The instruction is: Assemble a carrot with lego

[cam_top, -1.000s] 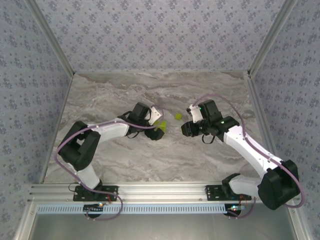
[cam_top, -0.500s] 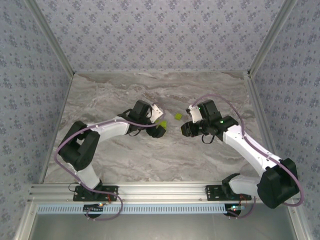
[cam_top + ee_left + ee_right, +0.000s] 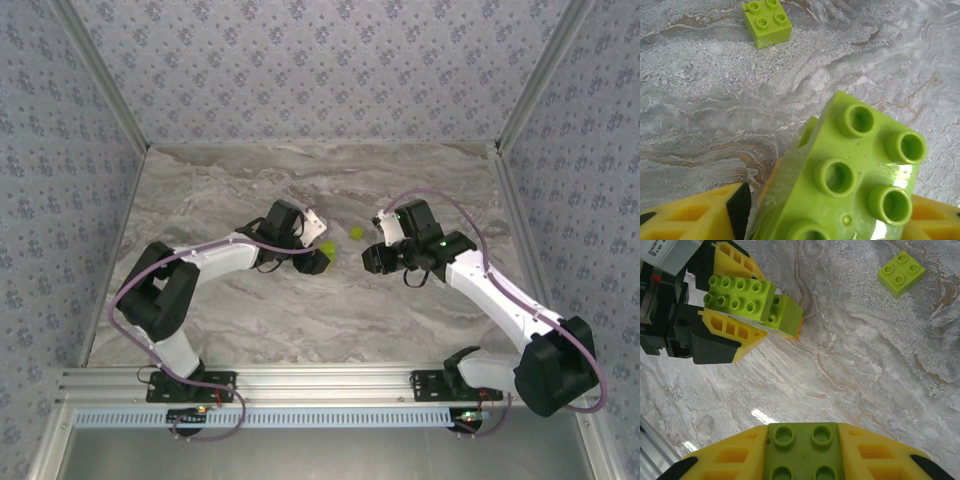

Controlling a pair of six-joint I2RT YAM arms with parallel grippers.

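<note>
Top cam: high, behind the arm bases, looking down over the whole surface (image 3: 200,190). Left wrist cam: very close, angled down at mid-surface. Right wrist cam: slightly farther off, facing the left hand (image 3: 757,305). All three views share the loose green brick (image 3: 356,232) mid-surface.

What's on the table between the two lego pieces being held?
Nothing. The right wrist view shows bare marble table between the carrot in the left end effector and the right end effector's green brick; the loose lime-green brick lies aside.
</note>
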